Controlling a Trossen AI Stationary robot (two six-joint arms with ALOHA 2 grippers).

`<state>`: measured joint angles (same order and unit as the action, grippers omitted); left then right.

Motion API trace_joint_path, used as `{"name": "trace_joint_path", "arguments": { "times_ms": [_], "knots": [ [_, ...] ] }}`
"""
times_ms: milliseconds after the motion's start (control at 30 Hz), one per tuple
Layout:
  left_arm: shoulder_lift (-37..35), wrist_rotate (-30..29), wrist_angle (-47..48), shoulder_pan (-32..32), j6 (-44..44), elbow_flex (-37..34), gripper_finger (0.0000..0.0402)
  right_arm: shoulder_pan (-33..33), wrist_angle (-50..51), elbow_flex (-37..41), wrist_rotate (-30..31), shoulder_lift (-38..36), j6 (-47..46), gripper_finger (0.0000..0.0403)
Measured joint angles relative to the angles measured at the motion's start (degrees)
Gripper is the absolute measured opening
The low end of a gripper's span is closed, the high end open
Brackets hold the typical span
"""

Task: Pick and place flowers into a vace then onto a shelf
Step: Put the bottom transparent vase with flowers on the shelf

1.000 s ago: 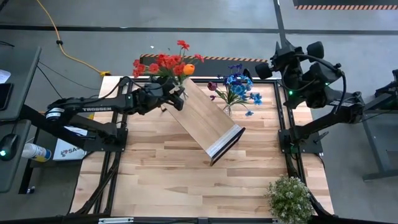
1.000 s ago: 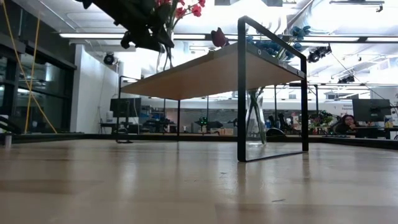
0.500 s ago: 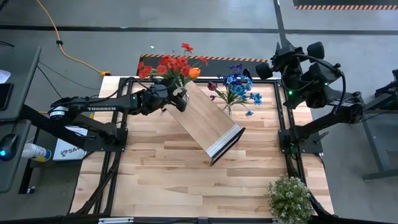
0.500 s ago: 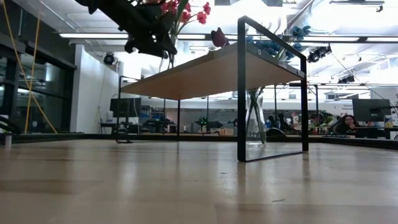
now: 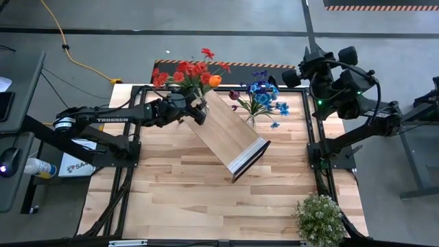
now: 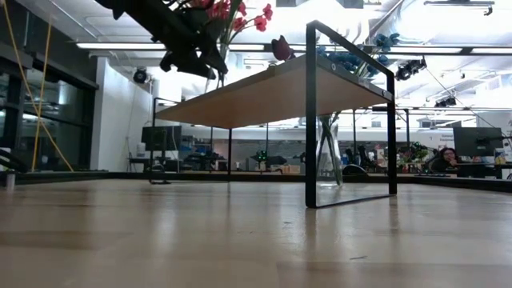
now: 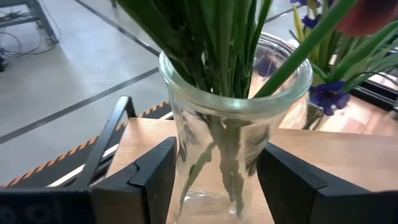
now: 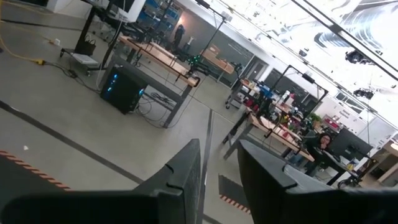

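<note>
Two vases are in play, and mine is the glass vase (image 7: 233, 127) of red and orange flowers (image 5: 192, 71), standing on the shelf between my left jaws (image 5: 195, 110), which have opened to let go of the glass. It sits over the far end of the shelf (image 5: 230, 134). The blue flowers (image 5: 264, 96) stand on the counter (image 5: 178, 192) beside the shelf. Glass is slick: it could tip off the edge. My right jaws (image 8: 217, 165) idle, nearly closed, holding nothing.

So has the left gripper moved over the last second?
Yes. The left gripper, around the vase, moved down a little and is still moving slowly.
</note>
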<state>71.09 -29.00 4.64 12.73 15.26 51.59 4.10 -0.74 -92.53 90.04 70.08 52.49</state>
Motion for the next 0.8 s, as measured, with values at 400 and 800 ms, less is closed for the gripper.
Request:
{"name": "trace_joint_path", "arguments": {
  "times_ms": [400, 800],
  "knots": [
    [-0.07, 1.67, 0.29, 0.0, 0.03, 0.0, 0.0255, 0.0, 0.55, 0.0, -0.02, 0.0, 0.0, 0.0099],
    [-0.51, 2.08, 1.85, 0.0, 0.38, 0.0, 0.0259, 0.0, 0.57, 0.0, -0.04, 0.0, 0.0, 0.0099]
  ]
}}
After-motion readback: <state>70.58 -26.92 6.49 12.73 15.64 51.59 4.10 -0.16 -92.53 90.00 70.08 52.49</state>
